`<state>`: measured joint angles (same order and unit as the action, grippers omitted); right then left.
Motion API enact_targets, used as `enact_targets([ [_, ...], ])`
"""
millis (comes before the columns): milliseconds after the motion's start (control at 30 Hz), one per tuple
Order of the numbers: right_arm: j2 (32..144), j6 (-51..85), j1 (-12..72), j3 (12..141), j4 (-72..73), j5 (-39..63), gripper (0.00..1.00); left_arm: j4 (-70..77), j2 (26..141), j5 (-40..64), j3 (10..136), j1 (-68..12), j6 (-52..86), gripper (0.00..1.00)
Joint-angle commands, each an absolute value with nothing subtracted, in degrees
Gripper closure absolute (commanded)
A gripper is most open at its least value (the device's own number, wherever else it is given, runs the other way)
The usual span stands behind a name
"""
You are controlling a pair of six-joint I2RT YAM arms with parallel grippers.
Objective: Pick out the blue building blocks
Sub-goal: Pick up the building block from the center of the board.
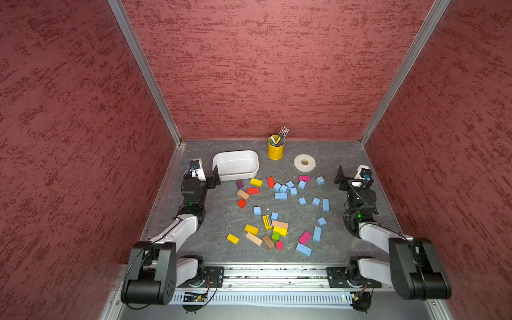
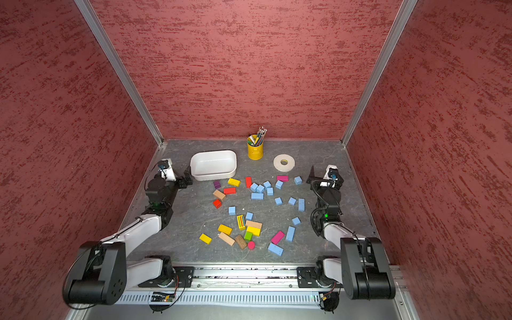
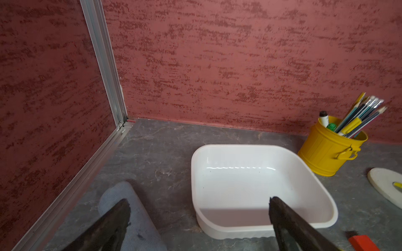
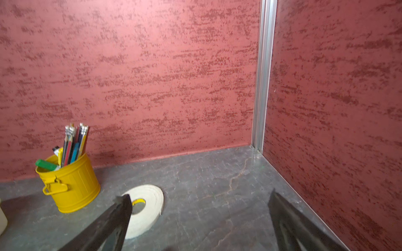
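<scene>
My left end effector (image 3: 199, 202) is wide and empty beside the white tub (image 1: 238, 174). The blue building blocks (image 1: 281, 196) lie scattered on the bench (image 1: 210, 221) among other colours. My right end effector (image 4: 200, 197) is wide and empty near the tape roll (image 1: 304, 163).

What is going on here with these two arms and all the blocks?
Nothing is held yet. Both pincers are open and empty: the left pincer by the white tub, the right pincer near the tape roll. The blue blocks all lie on the table among other colours, and the tub is empty.
</scene>
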<state>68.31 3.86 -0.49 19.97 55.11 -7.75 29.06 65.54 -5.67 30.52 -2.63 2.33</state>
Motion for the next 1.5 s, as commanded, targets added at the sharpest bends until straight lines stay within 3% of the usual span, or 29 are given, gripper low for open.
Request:
enact_targets([
  [0, 64.0, 8.3, -0.6, 24.7, 43.0, -2.6, 0.01, 11.7, 60.8, -6.8, 38.1, -3.0, 8.4, 0.00],
  [300, 56.5, 12.0, 0.4, 30.9, 19.6, 8.7, 0.01, -17.0, 48.5, 5.3, 52.0, -1.9, 16.5, 0.00],
  [533, 55.0, 10.0, 1.4, 37.2, 3.1, 12.2, 0.01, -27.9, 39.6, 16.4, 53.4, -1.5, 15.0, 0.00],
  [900, 56.6, 10.3, 6.5, 42.8, -9.0, 11.3, 0.01, -39.3, 46.2, 32.2, 57.6, -3.7, 13.6, 0.00],
  [1233, 58.7, 13.7, 15.4, 46.1, -14.5, 5.3, 0.01, -44.4, 51.2, 18.4, 57.6, -18.4, 12.4, 0.01],
  [1467, 60.3, 14.6, 20.1, 45.9, -15.2, 2.3, 0.01, -45.5, 54.9, 9.1, 57.3, -28.1, 18.7, 0.00],
])
